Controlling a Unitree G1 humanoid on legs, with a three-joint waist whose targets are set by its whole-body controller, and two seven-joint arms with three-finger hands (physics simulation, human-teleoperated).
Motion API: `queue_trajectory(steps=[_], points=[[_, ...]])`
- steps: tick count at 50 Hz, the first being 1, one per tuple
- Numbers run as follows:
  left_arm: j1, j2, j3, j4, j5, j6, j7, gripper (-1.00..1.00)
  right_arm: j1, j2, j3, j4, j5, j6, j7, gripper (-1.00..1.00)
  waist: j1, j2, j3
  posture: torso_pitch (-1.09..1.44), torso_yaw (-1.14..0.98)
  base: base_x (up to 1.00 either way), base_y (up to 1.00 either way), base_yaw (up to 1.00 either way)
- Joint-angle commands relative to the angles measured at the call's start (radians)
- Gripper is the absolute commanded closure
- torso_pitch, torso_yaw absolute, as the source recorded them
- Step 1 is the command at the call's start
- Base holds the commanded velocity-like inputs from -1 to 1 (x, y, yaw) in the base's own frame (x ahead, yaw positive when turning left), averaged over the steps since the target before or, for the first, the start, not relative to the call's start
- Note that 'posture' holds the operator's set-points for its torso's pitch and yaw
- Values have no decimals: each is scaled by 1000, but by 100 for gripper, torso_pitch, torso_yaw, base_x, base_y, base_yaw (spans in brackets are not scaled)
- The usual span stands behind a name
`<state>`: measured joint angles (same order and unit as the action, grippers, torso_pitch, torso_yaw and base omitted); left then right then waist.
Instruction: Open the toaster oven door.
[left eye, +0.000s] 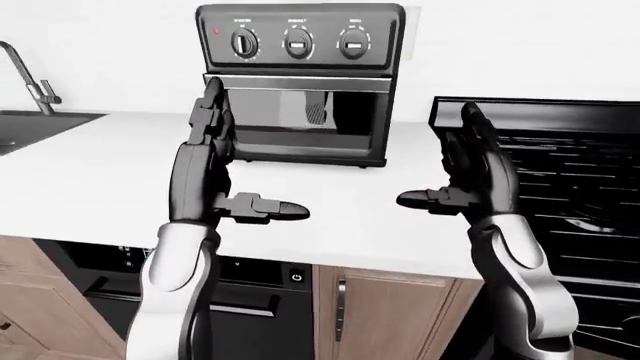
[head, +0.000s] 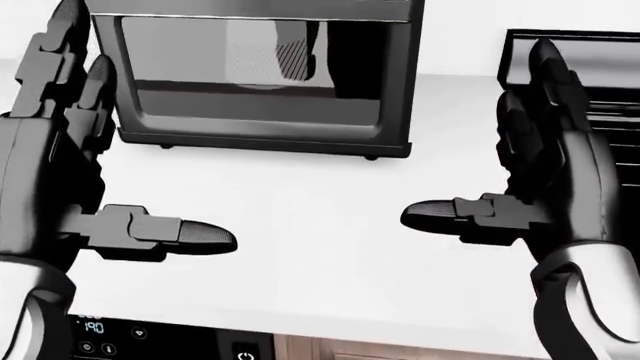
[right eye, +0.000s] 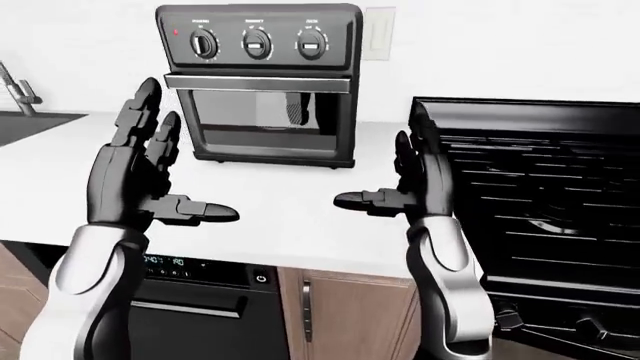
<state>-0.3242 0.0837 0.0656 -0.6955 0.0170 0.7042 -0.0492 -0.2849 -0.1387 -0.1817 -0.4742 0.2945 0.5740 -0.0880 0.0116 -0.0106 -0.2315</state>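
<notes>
1. Both hands float over the near tabletop (head: 320, 225), fingers spread wide, nothing held.
2. Left hand (right eye: 135, 176) is nearer the oven than right hand (right eye: 415, 180).
3. Toaster oven (right eye: 260, 82) sits farther off; door (right eye: 262, 120) shut, handle bar running left-right.

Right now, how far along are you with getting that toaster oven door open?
Barely begun. Done: I stand facing the toaster oven on the white counter. In hand: nothing; the left hand and right hand hover open above the counter, apart from the oven. Left: reach the handle bar along the door's top edge and pull the shut door down.
</notes>
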Motion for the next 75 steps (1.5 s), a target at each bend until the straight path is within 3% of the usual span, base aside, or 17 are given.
queue_trajectory(steps=[1,6,9,12,14,20,23,26,37,42,52,66,75], points=[[-21,2,2,-19,1,-29,3,-100,-24,-6,-3,-26,0,-32,4,-100,0,-1,-12,-33,0,0,0,0],[-6,-5,-5,-16,2,-44,2,-100,-18,-4,-3,-21,-3,-40,5,-100,3,-1,-43,-38,0,0,0,0],[-13,7,-15,0,30,-58,0,-100,-16,-3,-3,-25,-3,-38,4,-100,6,-1,-51,-38,0,0,0,0],[-38,32,-50,19,128,-60,-21,-100,-12,-1,-1,-24,-5,-42,6,-100,7,0,-54,-38,0,0,0,0],[-45,47,-63,108,230,-168,-35,-100,-12,0,-1,-30,-4,-37,4,-100,8,-1,-54,-38,0,0,0,0],[-136,41,-85,232,480,-281,-110,-100,-13,-2,-5,-19,-3,-47,8,-100,9,-4,-59,-38,0,0,0,0],[-183,7,-70,237,502,-255,-157,-100,-10,-1,-4,-15,-3,-53,9,-100,8,-7,-59,-38,0,0,0,0],[-214,31,-81,292,599,-279,-159,-100,-11,-4,-9,-11,0,-57,11,-100,6,-9,-61,-39,0,0,0,0],[-234,20,-91,317,773,-396,-233,-100,-15,-8,-12,-20,6,-48,6,-100,0,-12,-110,-50,0,0,0,0],[-254,35,-82,362,847,-466,-222,-100,-19,-11,-14,-24,9,-42,5,-100,-2,-14,-124,-51,0,0,0,0],[-277,51,-85,497,1069,-658,-187,-100,-14,-10,-16,-73,18,0,-13,-100,-6,-18,-130,-51,0,0,0,0],[-328,19,-89,674,1057,-665,-239,-100,-10,-2,-8,-10,3,-63,4,-100,-10,-18,-129,-51,0,0,0,0],[-369,34,-102,781,1106,-698,-222,-100,-16,-6,-10,-22,9,-47,-4,-100,-11,-18,-126,-51,0,0,0,0]])
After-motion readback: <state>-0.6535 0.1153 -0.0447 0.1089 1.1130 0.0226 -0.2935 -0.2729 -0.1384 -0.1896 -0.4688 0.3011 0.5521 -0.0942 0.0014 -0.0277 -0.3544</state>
